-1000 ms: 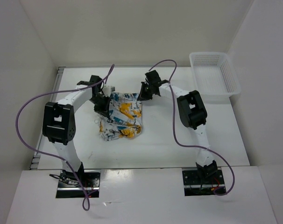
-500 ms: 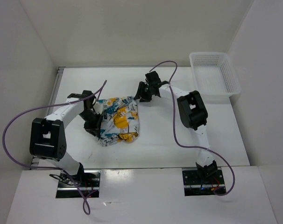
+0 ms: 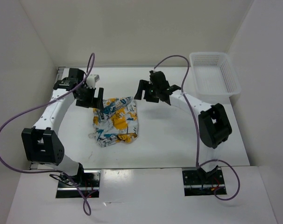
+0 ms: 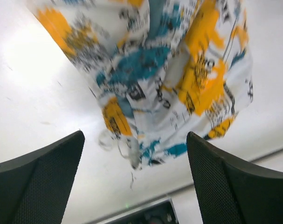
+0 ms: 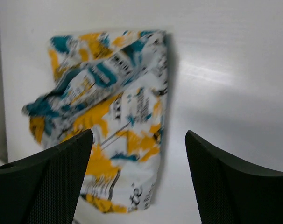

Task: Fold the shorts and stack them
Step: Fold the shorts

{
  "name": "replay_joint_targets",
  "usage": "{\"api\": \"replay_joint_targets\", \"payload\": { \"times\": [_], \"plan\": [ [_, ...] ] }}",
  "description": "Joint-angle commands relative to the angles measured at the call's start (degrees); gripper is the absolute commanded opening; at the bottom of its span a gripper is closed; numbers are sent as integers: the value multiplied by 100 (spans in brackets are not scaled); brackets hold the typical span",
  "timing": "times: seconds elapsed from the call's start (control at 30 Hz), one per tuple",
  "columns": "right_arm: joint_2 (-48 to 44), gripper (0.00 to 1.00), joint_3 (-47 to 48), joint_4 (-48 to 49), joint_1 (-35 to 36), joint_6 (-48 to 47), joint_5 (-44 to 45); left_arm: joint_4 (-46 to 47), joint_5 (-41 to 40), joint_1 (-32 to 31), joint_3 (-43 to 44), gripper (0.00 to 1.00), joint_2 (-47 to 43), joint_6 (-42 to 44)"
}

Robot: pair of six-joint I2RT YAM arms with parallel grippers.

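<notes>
White table (image 3: 179, 140), mid-fold: left gripper (image 3: 94, 98) and right gripper (image 3: 140, 89) spread, empty, flanking rumpled shorts (image 3: 116, 121); next likely calls for pinching an edge.

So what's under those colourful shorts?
Only the white table shows around the shorts, which lie rumpled on it. The fabric covers the spot right beneath, so nothing there can be seen.

Overhead view, both wrist views close (sharing the shorts (image 3: 116, 122))

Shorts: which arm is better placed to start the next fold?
Probably left. The left claw, open, hovers at the shorts' far left corner, fabric centred in its view; the right claw sits off the right edge.
</notes>
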Motion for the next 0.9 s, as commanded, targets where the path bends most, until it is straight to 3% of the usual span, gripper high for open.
{"api": "replay_joint_targets", "payload": {
  "times": [0.0, 0.17, 0.27, 0.43, 0.53, 0.57, 0.6, 0.87],
  "plan": [
    [-549, 85, -778, 37, 451, 112, 138, 572, -249, -40, 119, 96, 64, 23],
    [-989, 86, -1738, 335, 899, 613, -135, 950, -287, -40, 189, 94, 952, 23],
    [-990, 86, -2038, 396, 1032, 772, -284, 1074, -154, -102, 251, 84, 1190, 23],
    [-990, 85, -2232, 598, 1252, 966, -416, 1302, -277, -102, 427, 53, 1577, 23],
    [-876, 78, -2355, 678, 1252, 1018, -583, 1460, -409, -102, 374, 39, 1639, 23],
    [-876, 74, -2407, 765, 1252, 1018, -749, 1460, -496, -102, 313, 29, 1700, 23],
    [-736, 73, -2407, 836, 1252, 1018, -837, 1539, -558, -102, 313, 26, 1700, 23],
    [-305, 63, -2407, 722, 1304, 904, -1014, 1882, -998, 4, 382, 19, 2148, 23]
  ]
}}
